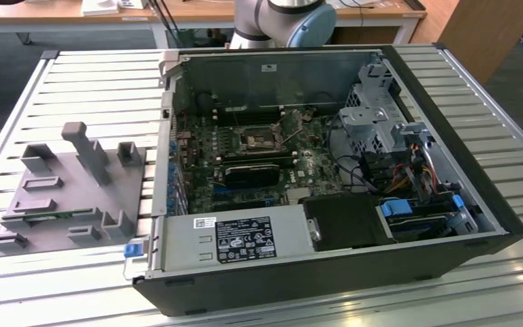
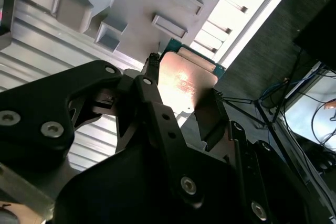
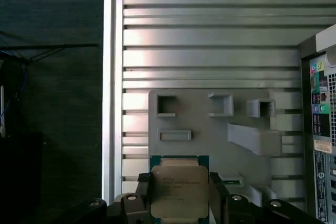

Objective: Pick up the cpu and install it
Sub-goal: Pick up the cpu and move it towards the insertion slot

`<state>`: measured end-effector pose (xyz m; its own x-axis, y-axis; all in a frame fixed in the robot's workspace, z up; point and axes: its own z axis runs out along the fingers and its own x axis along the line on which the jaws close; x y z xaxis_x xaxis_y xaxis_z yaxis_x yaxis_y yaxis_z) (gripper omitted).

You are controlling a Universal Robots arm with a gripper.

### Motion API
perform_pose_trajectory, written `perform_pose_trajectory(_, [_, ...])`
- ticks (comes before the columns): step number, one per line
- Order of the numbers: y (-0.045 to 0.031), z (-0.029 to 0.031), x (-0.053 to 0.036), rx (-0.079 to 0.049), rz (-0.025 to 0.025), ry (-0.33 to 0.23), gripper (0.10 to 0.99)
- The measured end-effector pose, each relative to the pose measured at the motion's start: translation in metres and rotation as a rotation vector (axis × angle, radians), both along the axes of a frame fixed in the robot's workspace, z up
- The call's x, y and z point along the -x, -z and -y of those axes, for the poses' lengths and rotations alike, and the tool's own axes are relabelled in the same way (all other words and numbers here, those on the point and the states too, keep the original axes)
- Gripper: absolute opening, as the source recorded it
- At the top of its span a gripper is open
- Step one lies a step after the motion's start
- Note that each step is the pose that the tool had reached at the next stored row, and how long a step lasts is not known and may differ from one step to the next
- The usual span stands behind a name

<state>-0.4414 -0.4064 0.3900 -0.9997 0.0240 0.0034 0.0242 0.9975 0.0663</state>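
Right, pick step looks done: claw (image 3: 179, 195) clamps the cpu (image 3: 178, 190) by two opposite edges, held clear above the grey holder tray (image 3: 210, 129). Install not yet done. It calls for keeping the chip flat and squared to the socket (image 1: 259, 139) in the open case (image 1: 479, 204) beside the tray.

cpu (image 3: 178, 187) in tool (image 3: 179, 196); holder plate (image 1: 69, 196) beside case (image 1: 334, 281)

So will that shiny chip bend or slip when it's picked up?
Probably stiff: the cpu looks like a flat metal-topped plate, so it shouldn't bend. Maybe slippery: that top shines, and the gripper pinches just its edges. Likely light, being so thin.
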Motion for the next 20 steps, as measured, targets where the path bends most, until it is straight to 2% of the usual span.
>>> perform_pose_trajectory(8, [-0.0176, 0.0, 0.0, 0.0, 0.0001, 0.0, 0.525])
perform_pose_trajectory(14, [-0.0193, -0.0001, -0.001, 0.0, -0.0001, 0.0, 0.525])
perform_pose_trajectory(20, [-0.0192, 0.0, -0.0146, 0.0, 0.0, 0.0, 0.525])
